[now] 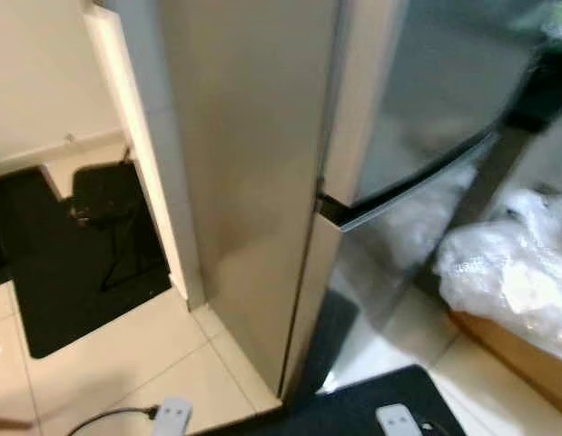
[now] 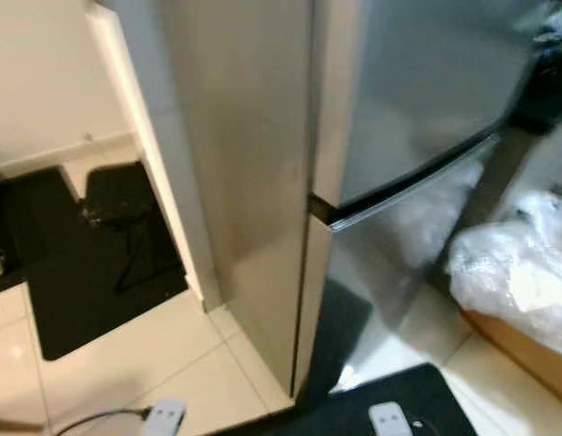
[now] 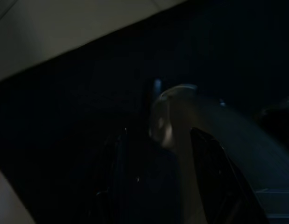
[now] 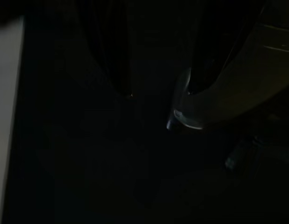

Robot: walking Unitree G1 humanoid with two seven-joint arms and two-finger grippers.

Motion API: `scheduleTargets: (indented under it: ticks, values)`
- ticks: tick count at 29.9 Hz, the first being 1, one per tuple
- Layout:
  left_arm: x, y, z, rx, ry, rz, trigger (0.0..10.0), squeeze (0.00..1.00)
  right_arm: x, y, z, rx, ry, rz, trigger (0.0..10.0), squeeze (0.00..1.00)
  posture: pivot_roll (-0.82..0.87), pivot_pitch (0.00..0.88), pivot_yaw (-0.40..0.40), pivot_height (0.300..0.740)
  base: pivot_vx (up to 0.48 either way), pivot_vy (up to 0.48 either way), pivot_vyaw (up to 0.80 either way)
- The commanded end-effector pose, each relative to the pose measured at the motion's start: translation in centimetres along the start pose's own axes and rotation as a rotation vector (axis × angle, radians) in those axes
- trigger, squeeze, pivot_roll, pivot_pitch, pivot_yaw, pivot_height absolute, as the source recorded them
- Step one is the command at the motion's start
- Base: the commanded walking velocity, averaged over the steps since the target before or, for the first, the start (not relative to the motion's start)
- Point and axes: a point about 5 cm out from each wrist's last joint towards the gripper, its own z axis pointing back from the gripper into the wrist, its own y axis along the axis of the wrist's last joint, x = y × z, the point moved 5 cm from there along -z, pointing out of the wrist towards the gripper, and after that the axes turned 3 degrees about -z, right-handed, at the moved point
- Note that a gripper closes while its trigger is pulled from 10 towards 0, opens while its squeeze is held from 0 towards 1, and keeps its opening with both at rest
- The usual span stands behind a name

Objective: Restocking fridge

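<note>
The fridge stands shut, its doors closed flush, blocking any reach inside. On its right a cardboard box heaped with crinkled plastic crowds the floor; bare tile lies open to its left.

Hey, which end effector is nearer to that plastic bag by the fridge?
Probably the right. The bag lies to the robot's right. The right end effector hangs on that side; the left end effector hangs on the other. Both wrist views are too dark to confirm.
</note>
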Motion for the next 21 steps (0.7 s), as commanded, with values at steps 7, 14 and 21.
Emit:
scheduleTargets:
  ticks: [7,14,21]
  values:
    - [0.47,-0.91,0.05,-0.027,-0.018,0.005,10.0,0.00,1.02,-0.94,0.19,-0.021,-0.037,-0.031,10.0,0.00,0.09,0.000,-0.037,0.740,0.000,-0.268,0.00]
    - [0.52,-0.80,0.01,-0.022,-0.013,0.018,10.0,0.00,1.06,-0.96,0.20,-0.024,-0.038,-0.035,10.0,0.00,0.08,0.000,-0.036,0.740,0.000,-0.134,0.00]
    - [0.56,-0.73,-0.01,-0.018,-0.015,0.025,10.0,0.00,0.99,-1.09,0.19,-0.027,-0.036,-0.038,10.0,0.00,0.08,0.000,-0.036,0.740,0.000,0.000,0.00]
